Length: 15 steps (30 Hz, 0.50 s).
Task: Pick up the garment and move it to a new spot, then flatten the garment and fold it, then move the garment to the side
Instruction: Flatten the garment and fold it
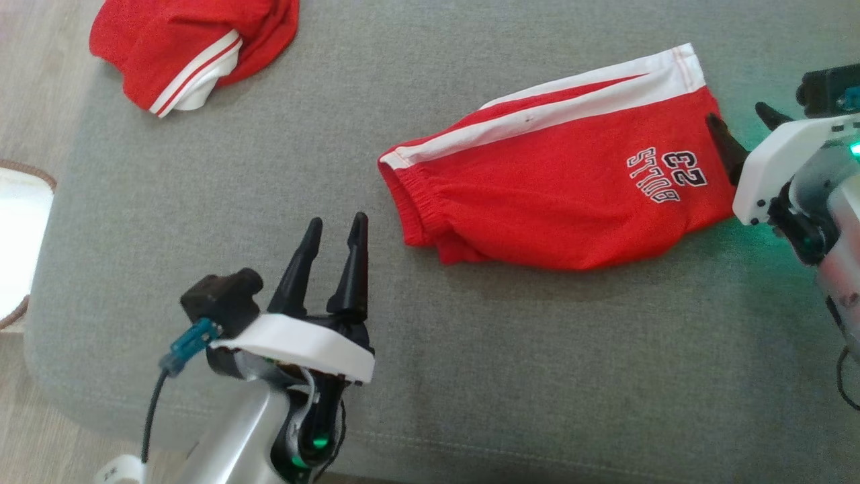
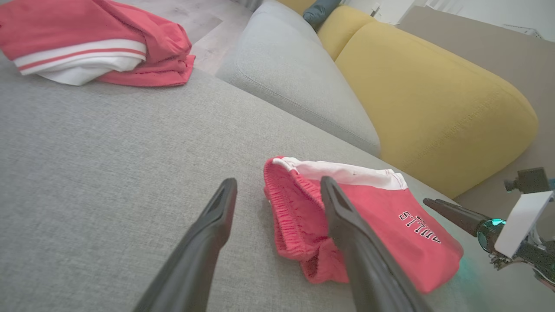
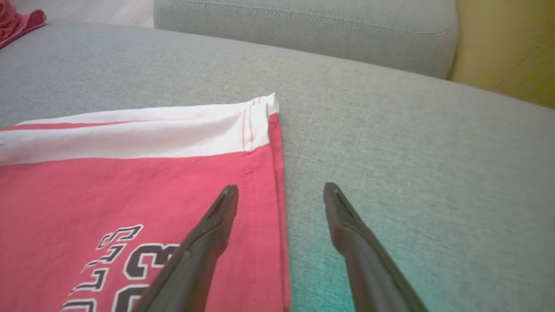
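Bare cushion point(image 1: 222, 168) between shorts point(image 1: 557, 195), other garment point(image 1: 181, 47)

We note: left gripper point(image 1: 338, 220), fingers parted, pointing up the head view | right gripper point(image 1: 737, 113), fingers likewise spread, slanting up-left

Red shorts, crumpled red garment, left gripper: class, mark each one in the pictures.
Red shorts point(image 1: 557, 191): head view, red front panel.
Crumpled red garment point(image 1: 178, 33): head view, red upper fold.
Left gripper point(image 1: 337, 220): head view, midway between its fingertips.

light: bright, even | shadows: faint | tint: green glow point(image 3: 321, 277) | wrist views: warped
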Motion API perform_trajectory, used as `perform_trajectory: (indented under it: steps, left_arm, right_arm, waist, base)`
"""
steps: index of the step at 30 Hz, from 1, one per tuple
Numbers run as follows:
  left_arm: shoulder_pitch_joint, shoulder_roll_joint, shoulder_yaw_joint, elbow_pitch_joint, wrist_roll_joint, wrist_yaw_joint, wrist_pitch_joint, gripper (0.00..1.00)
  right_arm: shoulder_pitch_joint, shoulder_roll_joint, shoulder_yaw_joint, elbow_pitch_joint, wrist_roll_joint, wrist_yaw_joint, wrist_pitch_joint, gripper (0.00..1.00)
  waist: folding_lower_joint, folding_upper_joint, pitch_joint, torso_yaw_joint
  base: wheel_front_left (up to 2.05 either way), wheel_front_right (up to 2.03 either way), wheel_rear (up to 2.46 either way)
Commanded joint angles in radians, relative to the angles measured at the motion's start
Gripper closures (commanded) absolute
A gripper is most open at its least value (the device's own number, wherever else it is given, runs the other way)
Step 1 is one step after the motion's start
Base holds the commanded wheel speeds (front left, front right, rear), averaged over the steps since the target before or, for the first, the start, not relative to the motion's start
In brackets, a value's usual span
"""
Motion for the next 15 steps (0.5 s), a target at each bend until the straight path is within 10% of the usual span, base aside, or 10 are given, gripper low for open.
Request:
perform_trajectory:
  steps: [1,9,12,15]
  left_arm:
    - [-0.014,0.015,0.043,-0.035,0.007,0.004,-0.012,0.00]
    - [-0.008,0.007,0.071,-0.049,0.040,0.002,-0.012,0.00]
    - [-0.006,0.010,0.076,-0.048,0.061,0.003,-0.012,0.00]
    - [-0.004,0.011,0.084,-0.046,0.076,0.003,-0.012,0.00]
  right_arm:
    - [0.010,-0.012,0.011,-0.029,0.010,0.007,0.003,0.00]
    - [0.021,-0.008,0.032,-0.004,0.095,0.007,0.143,0.00]
    - [0.027,-0.008,0.038,-0.006,0.126,0.007,0.182,0.57]
    - [0.036,-0.009,0.042,-0.015,0.150,0.007,0.198,0.87]
  waist:
    - [0.0000,0.0000,0.004,0.004]
    - [0.0000,0.0000,0.016,0.023]
    - [0.0000,0.0000,0.015,0.025]
    - [0.0000,0.0000,0.012,0.022]
  base:
    - [0.00,0.00,0.00]
    - [0.00,0.00,0.00]
    - [0.00,0.00,0.00]
    - [0.00,0.00,0.00]
